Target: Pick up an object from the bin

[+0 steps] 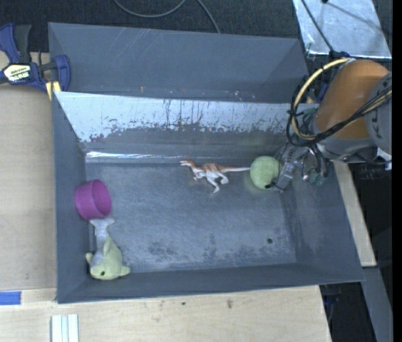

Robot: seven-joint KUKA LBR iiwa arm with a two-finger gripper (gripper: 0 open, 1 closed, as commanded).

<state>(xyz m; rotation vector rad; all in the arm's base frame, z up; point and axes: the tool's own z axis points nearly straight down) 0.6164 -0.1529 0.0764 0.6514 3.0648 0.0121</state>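
Bin [187,63] seen from above: the gripper [290,171] sits at the right end of the floor, just beside and seemingly touching the green ball [262,172] near the back wall; you cannot tell whether the claw is released or clenched. Judge the ball light, perhaps slightly soft and apt to roll, so take it squarely across its middle. Count 1 green ball, 1 thin orange-and-white toy dinosaur [208,172] just left of it, 1 purple cup [93,199] at the left, and 1 pale green soft toy [107,262] in the near-left corner, its pale grey tail reaching up to the cup.
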